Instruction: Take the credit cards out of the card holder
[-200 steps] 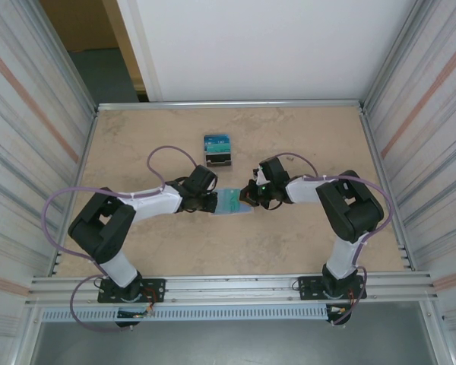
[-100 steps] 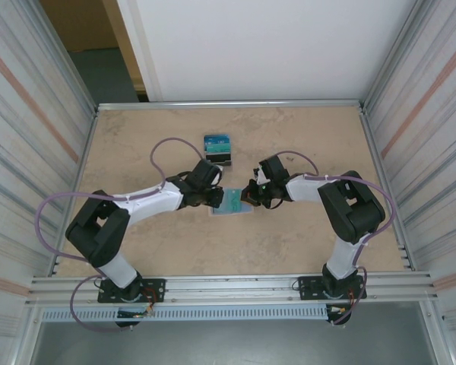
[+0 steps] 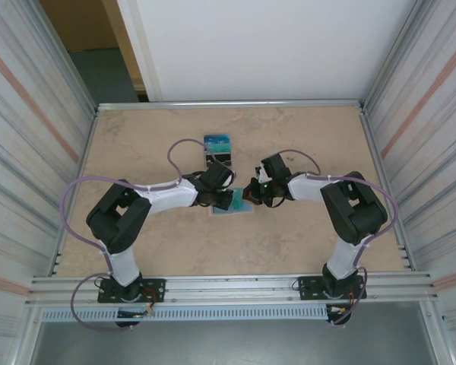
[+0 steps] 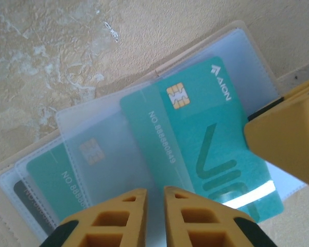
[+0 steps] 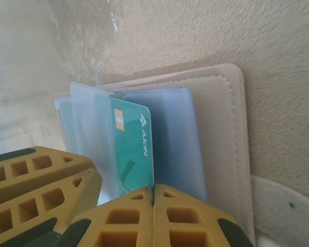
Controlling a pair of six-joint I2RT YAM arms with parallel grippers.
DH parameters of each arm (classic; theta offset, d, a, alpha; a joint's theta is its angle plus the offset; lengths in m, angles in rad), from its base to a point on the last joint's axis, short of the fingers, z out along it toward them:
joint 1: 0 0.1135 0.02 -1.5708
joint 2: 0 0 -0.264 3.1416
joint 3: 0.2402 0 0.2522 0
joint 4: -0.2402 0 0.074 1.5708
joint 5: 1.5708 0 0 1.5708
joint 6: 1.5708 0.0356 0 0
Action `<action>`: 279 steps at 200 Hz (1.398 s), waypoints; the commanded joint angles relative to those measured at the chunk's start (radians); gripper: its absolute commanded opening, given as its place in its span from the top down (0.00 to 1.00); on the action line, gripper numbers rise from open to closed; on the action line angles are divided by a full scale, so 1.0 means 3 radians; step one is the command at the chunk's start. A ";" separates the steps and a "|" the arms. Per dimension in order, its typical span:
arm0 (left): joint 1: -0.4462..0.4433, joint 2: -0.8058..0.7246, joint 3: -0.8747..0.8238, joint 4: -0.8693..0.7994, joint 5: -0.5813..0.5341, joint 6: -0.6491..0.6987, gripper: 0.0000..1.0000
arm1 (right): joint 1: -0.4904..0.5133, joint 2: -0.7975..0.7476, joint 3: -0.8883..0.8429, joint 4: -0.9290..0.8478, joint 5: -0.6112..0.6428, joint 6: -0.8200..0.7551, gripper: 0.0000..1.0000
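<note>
Your card holder (image 3: 233,205) lies open mid-way across the bench (image 3: 304,137) between both tools, tan cover down, clear sleeves fanned. The teal card (image 4: 206,139) reads AION beside its gold chip, then a number starting NO 8888. Your right tool (image 5: 153,191) is pressed together at the holder's edge. Your left tool (image 4: 154,193) shows a thin slit, and I can't tell if it pinches a sleeve. Since a second ago, your left arm has swung in over the holder.

The table (image 3: 304,236) is sandy brown with pale blotches, like stone. A tan card holder (image 3: 232,204) lies open on it, see-through pockets facing up. A small pile of cards (image 3: 218,150), blue and dark, lies near the card holder on its far side, not touching it.
</note>
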 commanded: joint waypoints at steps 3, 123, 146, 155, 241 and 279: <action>-0.0003 0.0034 0.0056 -0.0029 0.0019 0.0040 0.83 | -0.0054 -0.0159 -0.0030 -0.0109 0.0074 -0.0094 1.00; -0.0005 0.0058 -0.0071 0.0002 0.0073 -0.0043 0.85 | -0.0059 -0.0128 -0.0400 0.0952 -0.0446 0.0336 0.83; 0.0000 0.0069 -0.0082 0.0022 0.0090 -0.0055 0.85 | -0.0049 -0.0052 -0.0456 0.1221 -0.0529 0.0435 0.81; -0.0003 0.0074 -0.0082 0.0022 0.0101 -0.0055 0.85 | -0.0047 -0.0029 -0.0467 0.1297 -0.0546 0.0463 0.80; -0.0005 -0.0044 -0.0149 -0.0013 0.0061 -0.0089 0.86 | -0.0019 -0.0074 -0.0340 0.0736 -0.0228 0.0224 0.99; -0.0005 -0.0148 -0.0227 -0.0060 0.0000 -0.0100 0.85 | -0.0024 -0.0260 -0.0202 0.0142 -0.0014 -0.0066 0.98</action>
